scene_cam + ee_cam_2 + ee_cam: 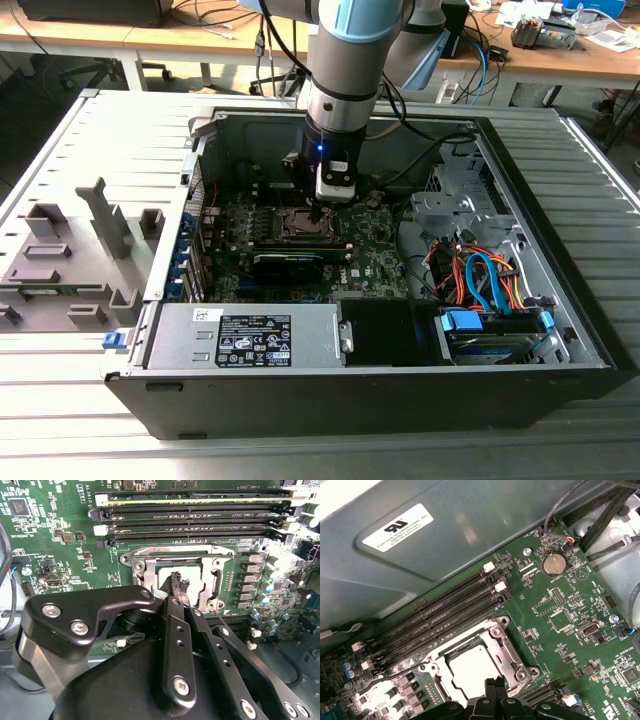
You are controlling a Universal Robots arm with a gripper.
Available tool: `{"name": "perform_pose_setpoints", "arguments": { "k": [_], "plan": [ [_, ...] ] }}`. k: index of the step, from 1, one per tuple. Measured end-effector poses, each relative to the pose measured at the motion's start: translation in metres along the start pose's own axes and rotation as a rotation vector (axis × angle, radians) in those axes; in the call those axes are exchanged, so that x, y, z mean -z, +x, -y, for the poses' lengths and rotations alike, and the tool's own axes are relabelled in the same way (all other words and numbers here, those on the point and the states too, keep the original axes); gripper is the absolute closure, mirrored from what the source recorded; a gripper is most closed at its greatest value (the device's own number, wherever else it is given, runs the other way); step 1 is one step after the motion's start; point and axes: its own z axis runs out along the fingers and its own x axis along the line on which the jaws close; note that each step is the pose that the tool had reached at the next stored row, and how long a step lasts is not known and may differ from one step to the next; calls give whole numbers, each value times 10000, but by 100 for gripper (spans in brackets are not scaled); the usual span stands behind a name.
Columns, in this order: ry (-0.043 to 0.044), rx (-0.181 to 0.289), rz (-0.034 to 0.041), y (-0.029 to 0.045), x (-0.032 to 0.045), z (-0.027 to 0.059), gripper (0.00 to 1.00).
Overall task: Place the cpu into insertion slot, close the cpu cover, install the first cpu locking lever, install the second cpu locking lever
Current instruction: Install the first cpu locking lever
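Note:
The insertion slot [303,222] sits mid-motherboard inside the open computer case. In both wrist views the cpu [469,669] [194,580] lies flat in it, its silvery top showing through the square window of the cpu cover [509,656] [216,580], which lies down over it. My gripper [178,583] [495,684] [322,208] hangs straight above the socket, fingertips together at the window's edge, nothing visible between them. A thin metal rod [220,617] sticks out by a socket corner.
Long black memory slots [200,515] [440,615] run right beside the socket. The grey case wall [470,540] rises behind them. A coin battery [552,564], a power supply [250,335] and orange and blue cables [480,275] share the case. A grey fixture [60,260] stands at the exterior view's left.

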Motion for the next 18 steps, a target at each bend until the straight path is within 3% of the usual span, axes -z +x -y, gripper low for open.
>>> {"name": "perform_pose_setpoints", "arguments": {
  "k": [18],
  "plan": [
    [42,506,3,0,0,0,89]
  ]
}}
